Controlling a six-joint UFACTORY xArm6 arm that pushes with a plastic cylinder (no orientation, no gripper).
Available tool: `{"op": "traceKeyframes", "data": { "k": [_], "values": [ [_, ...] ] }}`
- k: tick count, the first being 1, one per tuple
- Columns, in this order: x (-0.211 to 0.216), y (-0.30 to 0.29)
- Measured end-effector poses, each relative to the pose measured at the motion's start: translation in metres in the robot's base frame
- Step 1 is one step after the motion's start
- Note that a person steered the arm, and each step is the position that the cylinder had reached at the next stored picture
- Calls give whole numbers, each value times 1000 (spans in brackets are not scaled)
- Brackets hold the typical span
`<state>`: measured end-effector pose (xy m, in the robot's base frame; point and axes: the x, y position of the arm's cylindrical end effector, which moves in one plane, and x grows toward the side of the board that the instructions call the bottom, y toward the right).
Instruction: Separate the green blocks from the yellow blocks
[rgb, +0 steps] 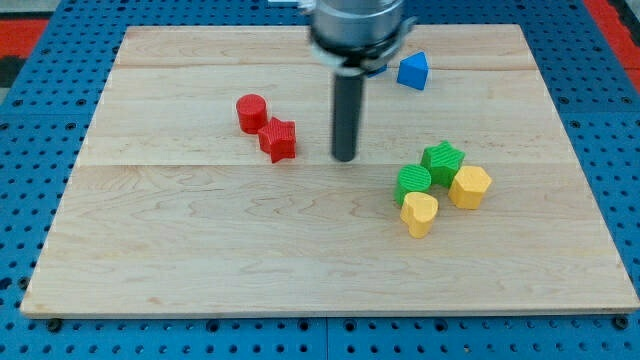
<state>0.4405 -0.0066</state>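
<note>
A green star block (443, 160) and a green round block (412, 183) sit at the view's right, touching a yellow hexagon block (470, 187) and a yellow heart block (419, 213). The four form one tight cluster. My tip (344, 158) rests on the board to the left of the cluster, a short way from the green round block and touching no block.
A red cylinder (251, 113) and a red star block (279, 139) lie left of my tip. A blue triangular block (413, 71) sits near the view's top, with another blue block partly hidden behind the arm. The wooden board (200, 260) lies on a blue pegboard.
</note>
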Motion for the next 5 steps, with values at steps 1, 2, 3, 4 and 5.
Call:
{"op": "traceKeyframes", "data": {
  "k": [1,2,3,4,5],
  "values": [
    [-12,-89],
    [-27,-110],
    [12,-85],
    [20,-25],
    [-42,29]
  ]
}}
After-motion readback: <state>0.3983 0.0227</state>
